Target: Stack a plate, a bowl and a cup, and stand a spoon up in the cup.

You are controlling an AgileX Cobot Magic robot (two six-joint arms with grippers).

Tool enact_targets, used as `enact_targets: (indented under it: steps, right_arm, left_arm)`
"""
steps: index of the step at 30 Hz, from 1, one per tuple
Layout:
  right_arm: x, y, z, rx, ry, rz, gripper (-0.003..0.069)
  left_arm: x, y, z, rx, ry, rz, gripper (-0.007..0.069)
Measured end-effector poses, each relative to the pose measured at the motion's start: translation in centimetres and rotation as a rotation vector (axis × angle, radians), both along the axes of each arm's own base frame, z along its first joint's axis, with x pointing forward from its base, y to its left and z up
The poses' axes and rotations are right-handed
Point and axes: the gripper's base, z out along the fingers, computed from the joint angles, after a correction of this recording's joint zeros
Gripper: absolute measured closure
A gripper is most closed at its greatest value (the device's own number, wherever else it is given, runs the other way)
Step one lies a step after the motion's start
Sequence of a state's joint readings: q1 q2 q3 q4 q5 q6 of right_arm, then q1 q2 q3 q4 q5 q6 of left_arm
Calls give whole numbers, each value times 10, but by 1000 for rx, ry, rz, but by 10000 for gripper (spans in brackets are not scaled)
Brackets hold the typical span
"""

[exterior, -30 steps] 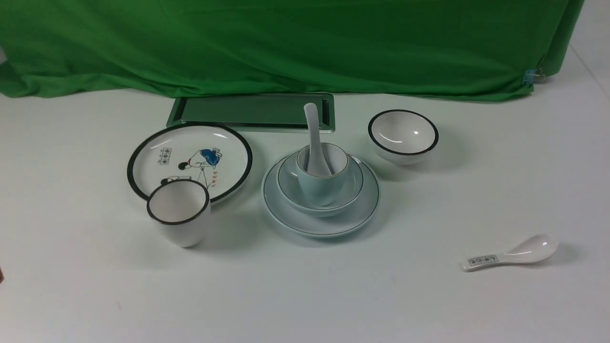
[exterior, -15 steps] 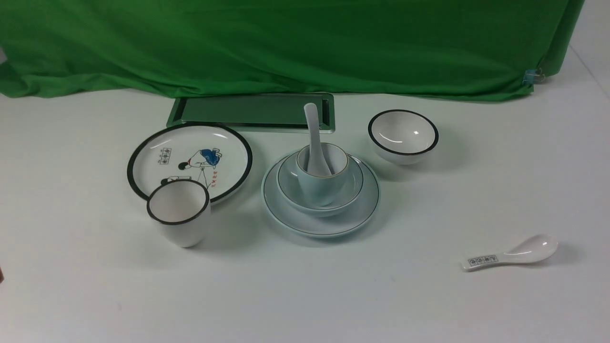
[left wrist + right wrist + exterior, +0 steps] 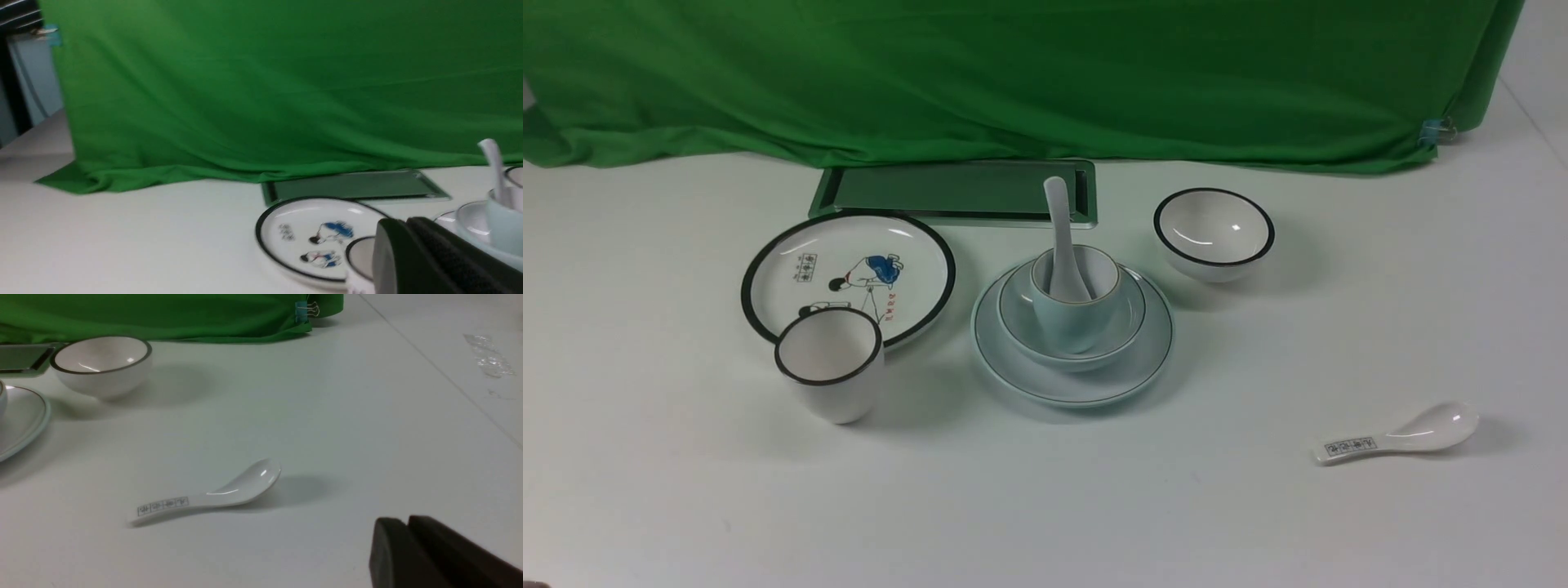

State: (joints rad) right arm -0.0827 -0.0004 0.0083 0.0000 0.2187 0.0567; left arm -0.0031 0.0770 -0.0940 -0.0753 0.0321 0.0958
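The plate (image 3: 1072,384) carries the bowl (image 3: 1021,314), the bowl the cup (image 3: 1072,318), and the white spoon (image 3: 1063,237) stands in it — well clear of both grippers. Left gripper (image 3: 404,232) and right gripper (image 3: 398,535) sit pressed closed, empty. The patterned spoon (image 3: 204,496) lies near the right gripper — its handle print unreadable.

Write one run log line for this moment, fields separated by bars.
stack: plate > bowl > cup | spoon standing in cup | both jaws shut, empty | arms clear of stack
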Motion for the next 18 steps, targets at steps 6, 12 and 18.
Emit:
enact_targets:
  steps: [6,12,18]
  right_arm:
    - [0,0,0,0,0,0,559]
    - [0,0,0,0,1,0,546]
    - [0,0,0,0,1,0,523]
  left_arm:
    - [-2,3,-34,-28,88,53,656]
    - [-3,1,-48,-51,221,39,656]
    - [-3,1,-48,-53,221,39,656]
